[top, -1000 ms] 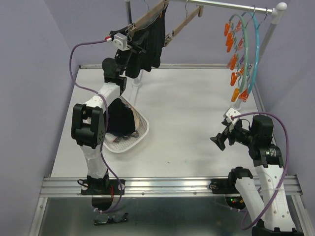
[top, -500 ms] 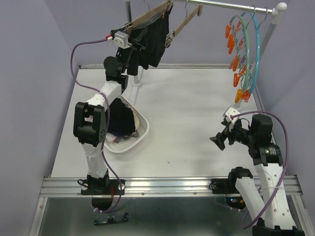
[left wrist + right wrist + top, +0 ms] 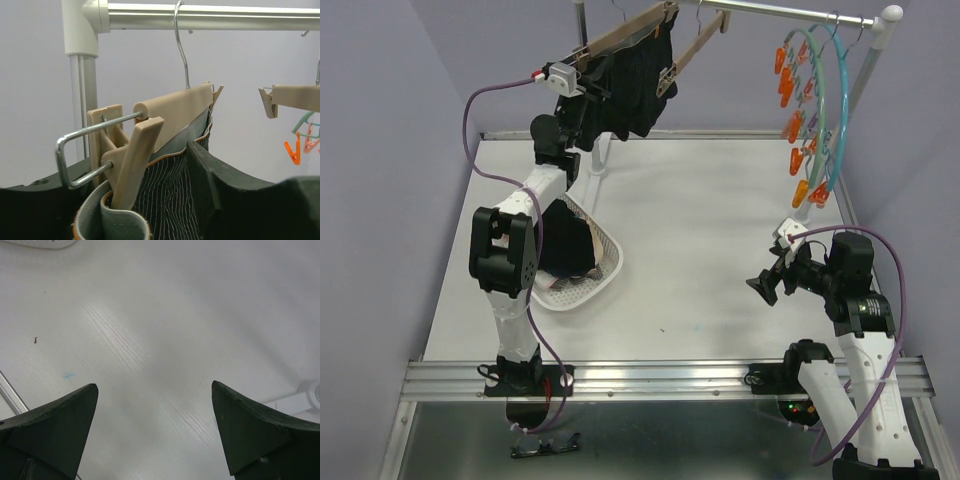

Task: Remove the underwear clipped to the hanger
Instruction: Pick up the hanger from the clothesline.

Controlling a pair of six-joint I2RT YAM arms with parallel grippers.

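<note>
Dark pinstriped underwear (image 3: 632,88) with a grey waistband hangs from a tan wooden clip hanger (image 3: 620,35) on the metal rail (image 3: 790,12). My left gripper (image 3: 592,98) is raised to the garment's left edge. In the left wrist view its open jaws (image 3: 135,192) flank the underwear (image 3: 170,200) and the hanger's clip (image 3: 132,160). The right finger (image 3: 225,180) lies against the cloth. My right gripper (image 3: 760,285) hovers low over the table at the right, open (image 3: 155,390) with nothing between its fingers.
A white basket (image 3: 610,268) holding black cloth (image 3: 565,240) sits by the left arm. A second tan hanger (image 3: 695,45) hangs bare beside the first. Round hoops with orange pegs (image 3: 810,110) hang at the rail's right end. The rack's post (image 3: 82,75) stands left of the hanger.
My left gripper barely moved, while the hanger and underwear swung slightly rightward; its jaws narrowed around the cloth. The right arm stayed still.
</note>
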